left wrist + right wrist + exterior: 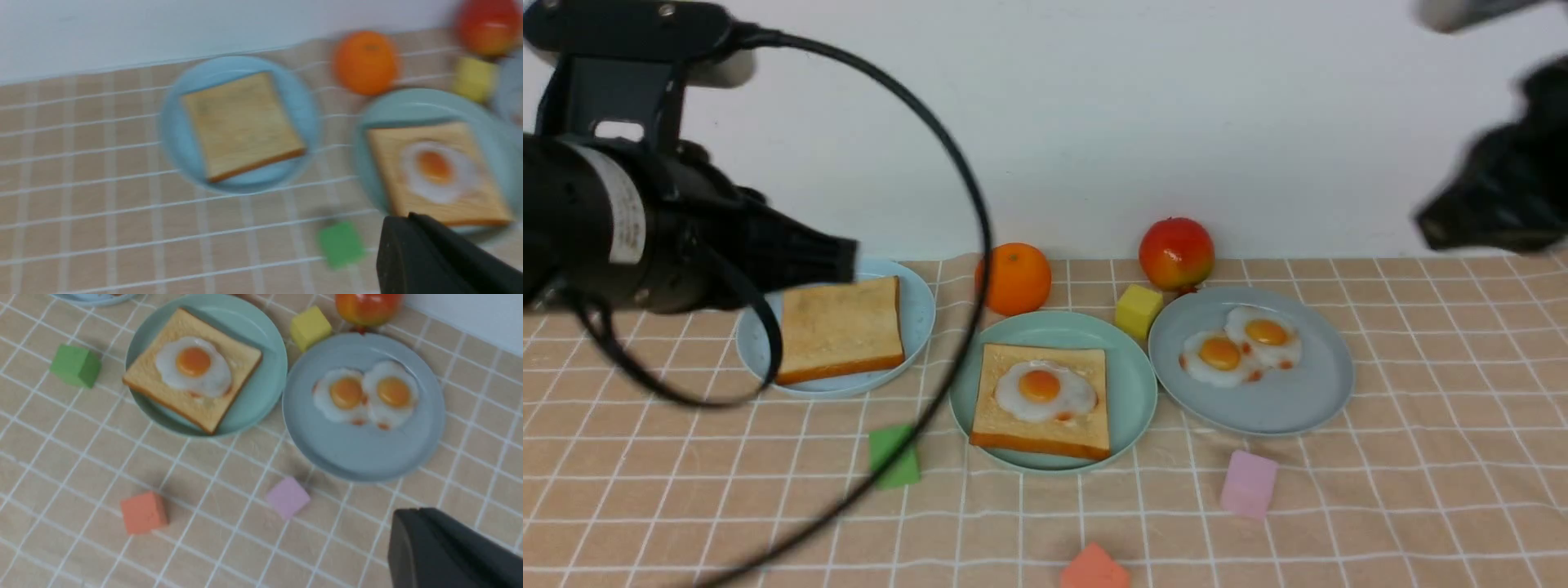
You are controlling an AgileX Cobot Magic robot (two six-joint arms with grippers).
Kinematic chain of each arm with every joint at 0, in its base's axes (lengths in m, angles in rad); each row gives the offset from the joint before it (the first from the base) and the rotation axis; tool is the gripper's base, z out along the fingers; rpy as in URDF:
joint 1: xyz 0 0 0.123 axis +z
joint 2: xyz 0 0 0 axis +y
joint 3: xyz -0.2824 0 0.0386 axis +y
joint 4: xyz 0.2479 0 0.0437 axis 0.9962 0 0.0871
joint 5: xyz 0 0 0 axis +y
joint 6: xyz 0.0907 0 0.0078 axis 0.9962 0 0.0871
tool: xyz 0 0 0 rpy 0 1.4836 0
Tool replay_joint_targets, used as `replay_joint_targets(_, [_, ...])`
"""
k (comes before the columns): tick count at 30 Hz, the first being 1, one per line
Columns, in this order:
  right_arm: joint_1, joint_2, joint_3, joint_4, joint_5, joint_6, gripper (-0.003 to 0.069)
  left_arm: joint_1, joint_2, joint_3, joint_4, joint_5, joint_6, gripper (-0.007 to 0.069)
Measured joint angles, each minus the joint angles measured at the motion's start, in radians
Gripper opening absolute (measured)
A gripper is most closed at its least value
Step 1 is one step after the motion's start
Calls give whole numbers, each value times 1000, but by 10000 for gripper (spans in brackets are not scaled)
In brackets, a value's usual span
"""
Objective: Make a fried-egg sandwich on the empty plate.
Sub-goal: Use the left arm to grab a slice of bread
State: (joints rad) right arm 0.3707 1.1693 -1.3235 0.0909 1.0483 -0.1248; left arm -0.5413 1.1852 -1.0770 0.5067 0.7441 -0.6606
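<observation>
Your left tool [848,255] and right tool [408,522] are both pressed together, empty. The teal plate [1135,384] holds toast [1013,425] topped with egg [1041,388]. Spread the left tool, grip the spare slice [840,327] by its crusts and lay it squarely on top.

The counter [1421,457] cloth is peach-tan, crossed by a grid of thin white lines, below a plain white wall [1176,122]. The teal-green plate [1131,384] bears a toast slice [1013,425], pale golden with an orange-brown crust, topped by a fried egg [1041,390], white with an orange yolk. A second toast slice [840,327], coloured alike, lies on a sky-blue plate [919,314]. The grey-blue plate [1282,400] has two white eggs [1241,351] with orange yolks and reddish flecks. The orange [1013,278] is bright orange, the apple [1176,251] red shading to yellow. There are four blocks: a yellow cube [1138,310], a green cube [894,457], a lilac-pink cube [1248,483] and a coral cube [1094,569]
</observation>
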Motion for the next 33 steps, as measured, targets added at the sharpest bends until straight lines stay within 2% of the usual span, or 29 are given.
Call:
replay_joint_targets(1, [0,-21,9,5,-4,0,-12,16,9,0,-8,0,6,-13])
replay_joint_targets(4, [0,-170,141,121,-84,-98,-14,150,73,0,-137,0,120,-13])
replay_joint_targets(5, [0,-262,227,206,-135,-196,-13,228,119,0,-268,-1,243,-13])
replay_joint_targets(7, [0,-348,314,285,-170,-304,-13,337,182,0,-491,-10,412,-13])
replay_joint_targets(10, [0,-419,367,322,-178,-367,-13,460,262,-2,-778,-14,598,-13])
replay_joint_targets(11, [0,-431,374,327,-170,-375,-13,503,295,-8,-877,-16,652,-13])
replay_joint_targets(12, [0,-432,374,327,-167,-375,-13,510,295,-9,-896,-16,652,-13])
replay_joint_targets(13, [0,-438,380,335,-150,-379,-13,561,348,-22,-1024,-28,709,-13])
replay_joint_targets(15, [0,-439,384,339,-122,-382,-13,625,429,-48,-1127,-60,738,-8])
replay_joint_targets(17, [0,-439,384,339,-113,-383,-13,641,462,-62,-1148,-77,742,2])
replay_joint_targets(21, [0,-439,384,341,-112,-388,-12,644,572,-141,-1138,-110,750,124])
replay_joint_targets(23, [0,-439,384,341,-119,-389,-10,617,624,-193,-1073,-124,752,239])
replay_joint_targets(27, [0,-439,384,341,-129,-393,-9,579,689,-273,-953,-128,725,408])
replay_joint_targets(30, [0,-439,384,341,-131,-393,-6,566,734,-312,-906,-129,692,473])
replay_joint_targets(33, [0,-439,384,341,-132,-393,-4,562,779,-341,-886,-140,668,495])
